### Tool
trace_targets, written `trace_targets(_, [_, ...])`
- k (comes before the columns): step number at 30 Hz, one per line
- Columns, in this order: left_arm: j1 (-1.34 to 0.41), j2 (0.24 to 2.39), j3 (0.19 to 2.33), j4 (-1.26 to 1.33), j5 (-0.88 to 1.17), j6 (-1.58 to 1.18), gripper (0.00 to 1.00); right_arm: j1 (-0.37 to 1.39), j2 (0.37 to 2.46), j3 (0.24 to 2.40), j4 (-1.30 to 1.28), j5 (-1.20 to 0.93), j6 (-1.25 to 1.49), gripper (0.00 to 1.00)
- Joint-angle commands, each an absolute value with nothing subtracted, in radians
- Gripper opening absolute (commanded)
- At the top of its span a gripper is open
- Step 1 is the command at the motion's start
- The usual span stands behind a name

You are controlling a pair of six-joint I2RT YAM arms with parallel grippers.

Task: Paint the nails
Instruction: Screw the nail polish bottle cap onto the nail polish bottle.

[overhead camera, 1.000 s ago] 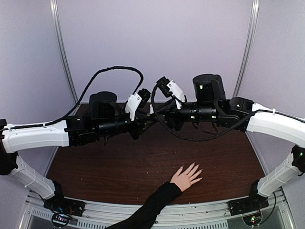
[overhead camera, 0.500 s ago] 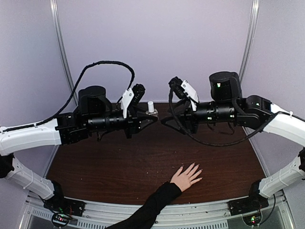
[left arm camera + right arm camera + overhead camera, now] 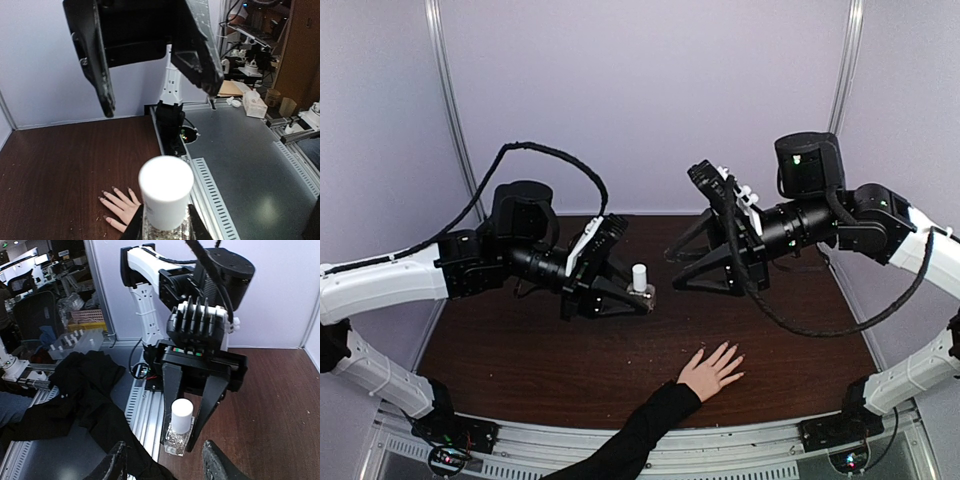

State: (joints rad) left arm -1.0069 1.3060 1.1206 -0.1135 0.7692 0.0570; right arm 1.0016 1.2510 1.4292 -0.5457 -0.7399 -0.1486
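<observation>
The left gripper [image 3: 638, 300] is clenched on a small clear nail polish bottle [image 3: 641, 292]. It holds the bottle upright, high over the dark table [image 3: 520, 350] at the middle of the overhead view, with the white cap [image 3: 639, 272] free on top. The right gripper [image 3: 673, 272] faces the bottle from the right, close but not touching, its jaws parted and empty. The nails [image 3: 734, 351] to be painted tip the spread fingers of a human hand [image 3: 710, 372]. That hand lies flat, palm down, at the lower middle of that view, near the table's front edge and well apart from both grippers.

The step in hand looks like taking off the cap, presumably with a brush under it. To do it well, the right jaws should straddle the cap squarely and close on the cap alone, not on the glass shoulder. The left grip must hold firm against the twist, and the bottle should be kept upright so nothing spills. The lift should go straight along the bottle's axis before anything heads toward the hand.
</observation>
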Motion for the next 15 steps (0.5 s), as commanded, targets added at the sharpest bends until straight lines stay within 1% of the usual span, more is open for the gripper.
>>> trace_targets(1, [-1.002, 1.333, 1.179, -0.105, 0.961, 0.089, 0.0, 0.998, 1.298, 1.468, -0.523, -0.949, -0.134, 0.5])
trace_targets(12, [-1.033, 1.408, 1.237, -0.122, 1.061, 0.098, 0.0, 1.012, 1.367, 1.491, -0.445, -1.026, -0.101, 0.47])
trace_targets(15, [-1.038, 1.417, 1.246, -0.124, 1.068, 0.1, 0.0, 1.018, 1.381, 1.492, -0.429, -1.04, -0.09, 0.45])
